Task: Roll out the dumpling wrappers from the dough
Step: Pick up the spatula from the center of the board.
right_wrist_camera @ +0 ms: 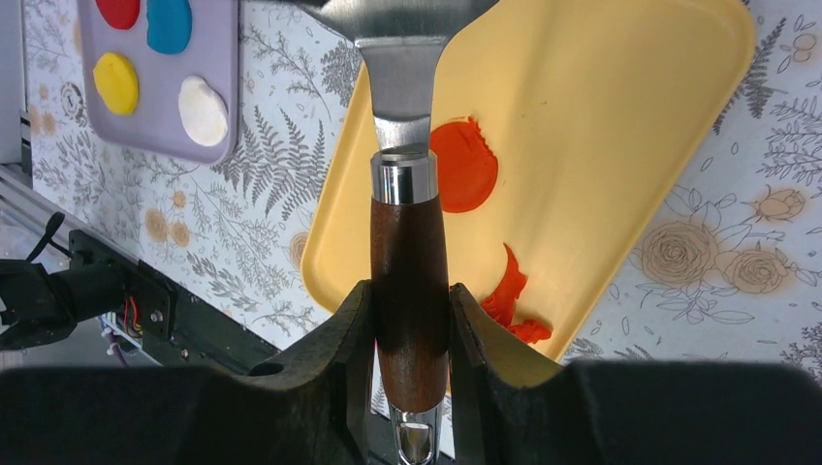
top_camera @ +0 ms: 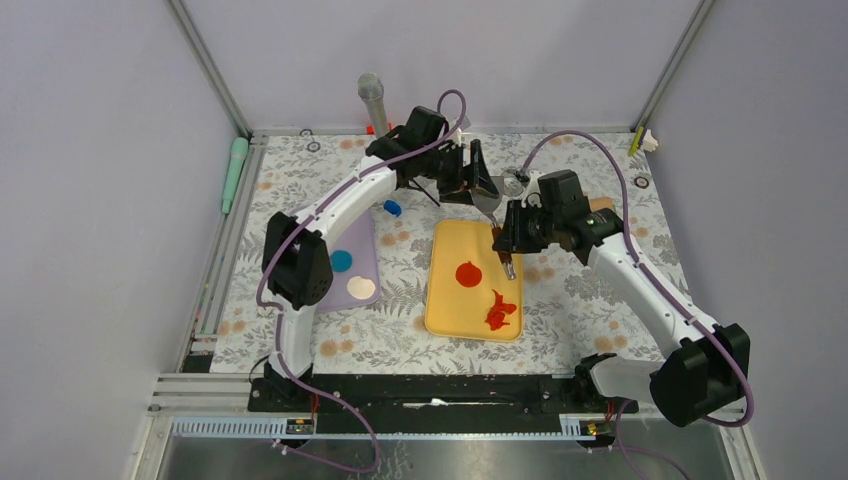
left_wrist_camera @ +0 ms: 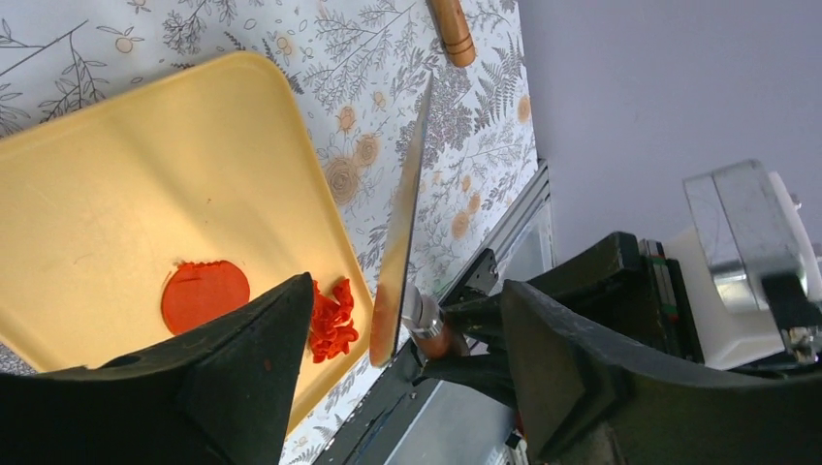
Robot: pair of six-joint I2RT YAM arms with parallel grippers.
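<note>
A flat round red wrapper (top_camera: pixel 468 273) lies on the yellow board (top_camera: pixel 450 310), with crumpled red dough scraps (top_camera: pixel 500 312) beside it toward the front. My right gripper (top_camera: pixel 505 248) is shut on the wooden handle (right_wrist_camera: pixel 410 262) of a metal spatula, above the board's far right part. The blade (right_wrist_camera: pixel 402 39) points away toward my left gripper (top_camera: pixel 478 178). In the left wrist view the left jaws stand wide apart, with the blade (left_wrist_camera: pixel 402 223) edge-on between them and touching neither finger (left_wrist_camera: pixel 242 368). The wrapper (right_wrist_camera: pixel 465 165) and scraps (right_wrist_camera: pixel 512 295) show below the handle.
A purple tray (top_camera: pixel 362 262) at the left holds blue (top_camera: pixel 342 261) and cream (top_camera: pixel 361 289) discs; the right wrist view also shows a yellow disc (right_wrist_camera: pixel 115 82) and a red disc (right_wrist_camera: pixel 118 10) on it. A blue cap (top_camera: pixel 392 208), grey cylinder (top_camera: pixel 372 100) and wooden rod (left_wrist_camera: pixel 453 29) lie at the back.
</note>
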